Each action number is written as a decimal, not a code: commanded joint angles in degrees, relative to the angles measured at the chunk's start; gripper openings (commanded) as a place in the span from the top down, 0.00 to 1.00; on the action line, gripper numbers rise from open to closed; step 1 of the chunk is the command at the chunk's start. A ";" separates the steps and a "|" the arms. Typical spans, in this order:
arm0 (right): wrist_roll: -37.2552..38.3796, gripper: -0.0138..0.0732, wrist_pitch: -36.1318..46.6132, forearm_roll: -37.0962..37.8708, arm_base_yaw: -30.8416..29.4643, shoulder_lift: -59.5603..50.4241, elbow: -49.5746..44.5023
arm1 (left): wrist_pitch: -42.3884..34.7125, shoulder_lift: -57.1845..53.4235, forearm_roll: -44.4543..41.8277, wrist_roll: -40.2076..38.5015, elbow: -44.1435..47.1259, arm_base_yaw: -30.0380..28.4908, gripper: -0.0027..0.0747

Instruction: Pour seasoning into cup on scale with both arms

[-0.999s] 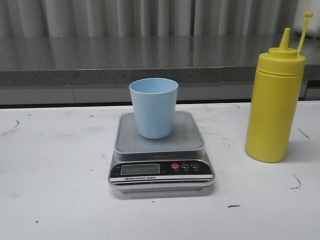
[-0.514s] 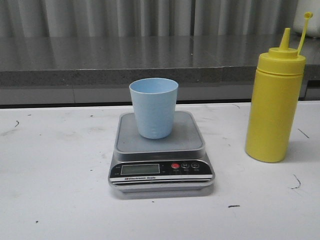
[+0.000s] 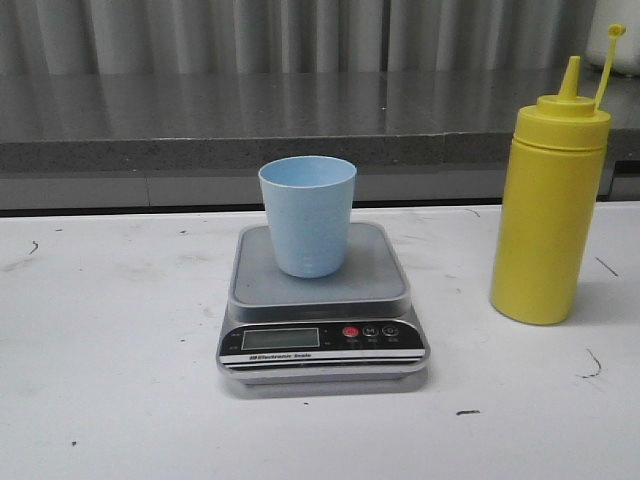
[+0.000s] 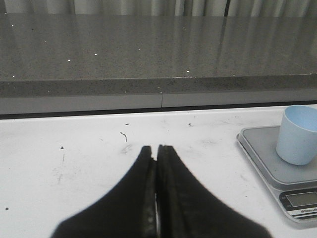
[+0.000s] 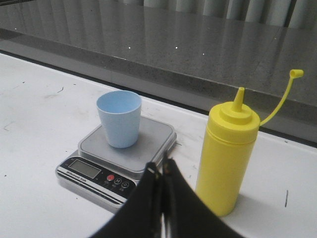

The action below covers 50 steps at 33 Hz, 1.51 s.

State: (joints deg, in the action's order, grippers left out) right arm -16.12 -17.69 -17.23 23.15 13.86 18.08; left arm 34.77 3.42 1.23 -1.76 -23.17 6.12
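Note:
The pale blue cup [image 3: 308, 215] stands upright on the platform of the silver-grey scale [image 3: 322, 340] at the table's middle. The cup [image 4: 298, 135] and scale [image 4: 270, 163] also show in the left wrist view, and the cup [image 5: 119, 118] and scale [image 5: 94, 171] in the right wrist view. The yellow seasoning bottle [image 3: 549, 205] stands upright to the right of the scale, cap strap raised; it shows in the right wrist view [image 5: 229, 151] too. My left gripper [image 4: 156, 148] is shut and empty, left of the scale. My right gripper [image 5: 160, 166] is shut and empty, short of the scale and bottle. Neither gripper shows in the front view.
A grey stone ledge [image 3: 300, 130] runs along the back of the white table [image 3: 110, 380], with a curtain behind it. Small dark marks dot the tabletop.

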 commanded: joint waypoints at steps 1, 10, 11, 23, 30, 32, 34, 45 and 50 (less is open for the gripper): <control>-0.57 0.97 4.12 -0.13 -0.17 0.33 2.05 | -4.76 0.57 0.49 -0.69 -1.42 0.04 0.99; -0.57 0.97 4.12 -0.13 -0.17 0.33 2.05 | -8.59 -0.46 0.49 -0.69 0.65 0.04 0.99; -0.57 0.97 4.12 -0.13 -0.17 0.33 2.05 | -10.18 -1.32 0.52 -0.69 1.54 -0.10 0.99; -0.57 0.97 4.10 -0.13 -0.17 0.41 2.05 | -18.93 -4.76 1.24 -0.69 14.51 -4.18 0.99; -0.57 0.97 4.10 -0.13 -0.17 0.41 2.05 | -32.26 -4.76 1.24 -0.69 24.96 -4.18 0.99; -0.57 0.97 4.10 -0.13 -0.17 0.41 2.05 | -30.38 -4.76 1.24 -0.69 24.64 -4.18 0.99; -0.57 0.97 4.10 -0.13 -0.17 0.41 2.05 | -31.74 -4.76 1.24 -0.69 24.74 -4.18 0.99; -0.57 0.97 4.10 -0.13 -0.17 0.41 2.05 | -31.50 -4.76 1.24 -0.69 24.86 -4.18 0.99; -0.57 0.97 4.10 -0.13 -0.17 0.41 2.05 | -31.50 -4.76 1.24 -0.69 24.86 -4.18 0.99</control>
State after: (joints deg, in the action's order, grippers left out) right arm -16.16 -17.93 -17.23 23.15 13.86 18.08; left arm 8.26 -0.36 1.95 -1.76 0.25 2.01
